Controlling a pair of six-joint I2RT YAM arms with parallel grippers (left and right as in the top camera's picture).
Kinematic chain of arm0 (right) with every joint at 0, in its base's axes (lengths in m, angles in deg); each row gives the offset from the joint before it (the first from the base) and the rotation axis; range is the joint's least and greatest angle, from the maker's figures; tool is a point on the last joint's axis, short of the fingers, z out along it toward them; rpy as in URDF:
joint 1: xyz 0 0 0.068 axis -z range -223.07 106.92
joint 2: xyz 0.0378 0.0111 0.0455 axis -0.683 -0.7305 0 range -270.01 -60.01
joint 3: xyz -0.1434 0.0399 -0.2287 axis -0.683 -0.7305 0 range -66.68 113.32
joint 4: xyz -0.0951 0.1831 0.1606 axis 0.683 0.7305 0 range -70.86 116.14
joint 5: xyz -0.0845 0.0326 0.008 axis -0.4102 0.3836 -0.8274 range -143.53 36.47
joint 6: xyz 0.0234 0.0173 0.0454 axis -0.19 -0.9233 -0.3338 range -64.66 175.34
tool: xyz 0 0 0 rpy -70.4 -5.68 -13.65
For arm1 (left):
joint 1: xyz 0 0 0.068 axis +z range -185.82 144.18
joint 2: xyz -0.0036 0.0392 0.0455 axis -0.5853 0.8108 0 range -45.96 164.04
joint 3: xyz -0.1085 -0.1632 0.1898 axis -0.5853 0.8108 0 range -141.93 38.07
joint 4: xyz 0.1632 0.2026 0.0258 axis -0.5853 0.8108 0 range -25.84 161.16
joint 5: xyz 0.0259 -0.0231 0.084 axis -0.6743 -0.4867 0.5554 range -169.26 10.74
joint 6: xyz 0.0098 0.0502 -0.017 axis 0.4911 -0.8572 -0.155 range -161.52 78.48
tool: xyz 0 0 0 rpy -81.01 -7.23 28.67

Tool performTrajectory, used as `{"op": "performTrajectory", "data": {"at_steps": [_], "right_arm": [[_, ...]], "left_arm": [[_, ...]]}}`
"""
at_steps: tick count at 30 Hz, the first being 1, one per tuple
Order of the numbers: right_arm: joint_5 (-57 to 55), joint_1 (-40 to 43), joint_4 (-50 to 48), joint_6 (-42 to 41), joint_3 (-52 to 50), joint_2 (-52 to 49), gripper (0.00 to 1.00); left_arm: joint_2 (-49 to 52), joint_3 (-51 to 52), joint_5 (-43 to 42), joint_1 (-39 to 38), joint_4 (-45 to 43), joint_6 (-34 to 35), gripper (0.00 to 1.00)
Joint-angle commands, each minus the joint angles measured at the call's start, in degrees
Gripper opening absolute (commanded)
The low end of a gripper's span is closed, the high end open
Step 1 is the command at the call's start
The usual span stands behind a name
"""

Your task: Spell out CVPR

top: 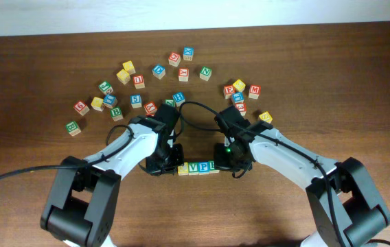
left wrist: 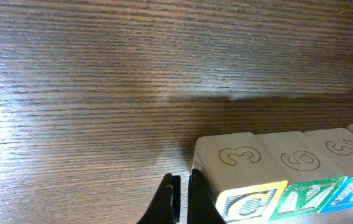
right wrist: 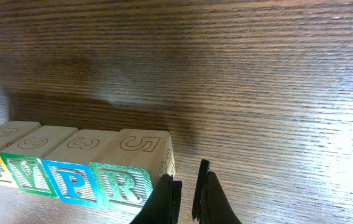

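The wood table [top: 30, 62] carries loose blocks scattered around a green N block [top: 205, 71]. Just left of N lies a red block [top: 183, 73], and farther left a blue block [top: 158, 71]. Beyond N and to its left, toward the table's far edge, sits a blue corner block [top: 188, 52]. To the right of N and nearer is a cluster [top: 237, 98] of red, yellow and blue blocks, with a red M [top: 254, 90] at its right side. Far left of N and nearer, a lone green block [top: 73, 127] lies apart.
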Motion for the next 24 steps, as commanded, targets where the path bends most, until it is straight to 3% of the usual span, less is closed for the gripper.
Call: {"op": "performTrajectory", "data": {"at_steps": [1, 6, 9, 14, 19, 24], "right_arm": [[-0.7, -0.6, 0.3, 0.7, -0.3, -0.2, 0.05], [-0.8, -0.6, 1.1, 0.1, -0.3, -0.2, 0.04], [-4.2, -0.1, 1.1, 0.1, -0.2, -0.1, 0.04], [-3.7, 4.9, 1.1, 0.3, 0.8, -0.1, 0.04], [1.0, 3.8, -7.1, 4.2, 2.0, -0.1, 0.05], [0.7, 1.8, -7.2, 4.2, 2.0, -0.2, 0.05]], "left_arm": [[-1.2, 0.2, -1.0, -0.4, 0.1, -1.0, 0.0], [-1.2, 0.2, 0.1, -0.4, 0.1, -1.0, 0.0], [-1.2, 0.2, 5.7, -0.3, 1.7, -0.6, 0.0], [-1.2, 0.2, 7.9, -0.3, 2.6, -0.4, 0.0], [-1.2, 0.2, 11.6, 0.0, 2.8, 8.4, 0.0], [-1.2, 0.2, 11.6, 3.0, 3.9, 8.4, 0.0]]}}
